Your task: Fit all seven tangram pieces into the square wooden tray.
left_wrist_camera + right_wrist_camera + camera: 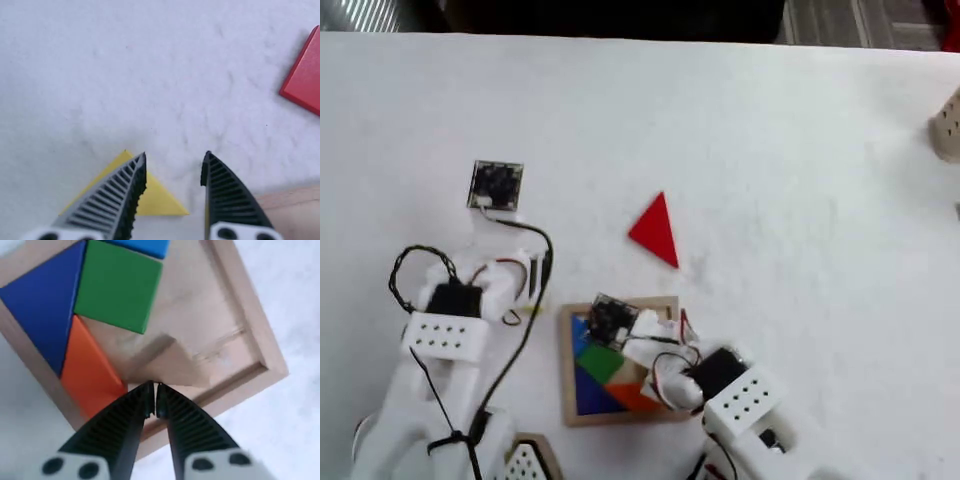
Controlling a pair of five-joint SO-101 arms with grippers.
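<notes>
Fingers (120, 195) of your left gripper (174, 156) stand apart, grasping nothing. A flat yellow triangle piece (157, 197) lies under one of them, its peak pointing ahead past the tips and its long edge crosswise. Off beyond the other finger lies a red triangle piece (305, 80). Your right gripper (154, 387) is clenched empty over the square wooden tray (250, 340), tips above bare wood beside the orange parallelogram (90, 375), green square (117, 285) and dark blue triangle (42, 305).

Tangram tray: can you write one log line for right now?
tray: partly filled | red triangle: on table | yellow triangle: on table, by open left gripper | right gripper: shut, over tray
</notes>
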